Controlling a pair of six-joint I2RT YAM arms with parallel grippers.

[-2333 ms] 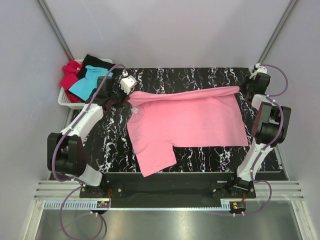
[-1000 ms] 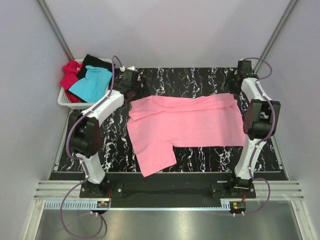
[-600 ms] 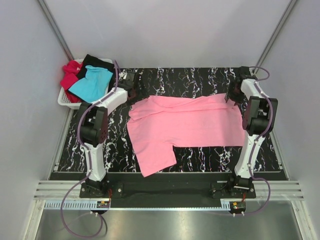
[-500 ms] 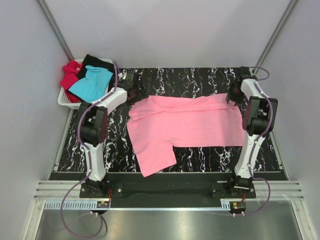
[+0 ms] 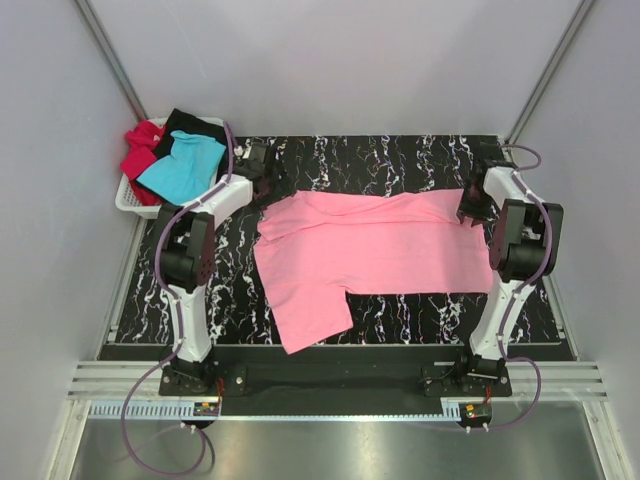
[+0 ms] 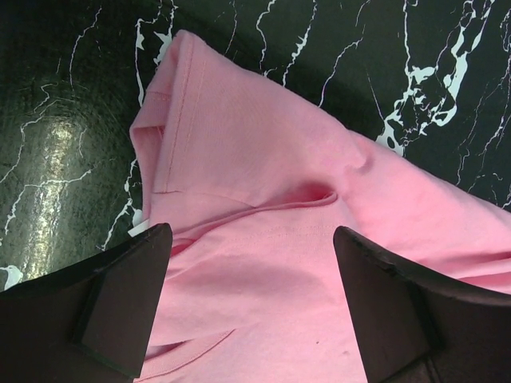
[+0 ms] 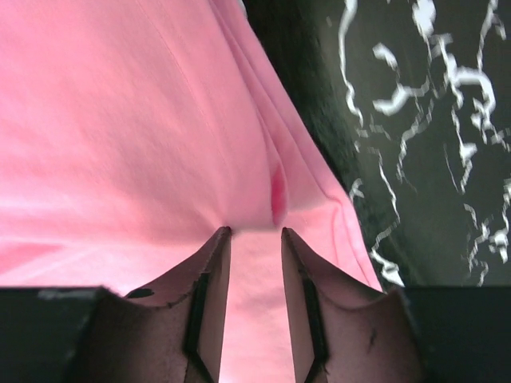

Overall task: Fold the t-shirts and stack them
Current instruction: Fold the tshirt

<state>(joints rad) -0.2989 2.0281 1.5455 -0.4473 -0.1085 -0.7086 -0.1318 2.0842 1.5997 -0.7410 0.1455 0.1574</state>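
The pink t-shirt (image 5: 370,245) lies spread on the black marble table, its far edge rumpled. My left gripper (image 5: 261,186) hovers over the shirt's far left corner. In the left wrist view the gripper (image 6: 249,235) stands wide open above the sleeve and shoulder of the pink cloth (image 6: 263,183), with a small white label (image 6: 137,230) by its left finger. My right gripper (image 5: 470,207) is at the far right corner. Its fingers (image 7: 254,233) stand a narrow gap apart, tips pressed into the pink cloth (image 7: 120,120), which puckers just ahead of them. The turquoise (image 5: 180,165), red (image 5: 140,152) and black (image 5: 196,125) t-shirts are in the basket.
A white plastic basket (image 5: 128,202) stands off the table's far left corner. Bare marble table (image 5: 400,155) runs behind the shirt and along its left side. Grey walls enclose the back and both sides.
The far edge that both grippers held has been laid down and let go. Both arms have dropped to the far corners. The right gripper's jaws have opened part way.
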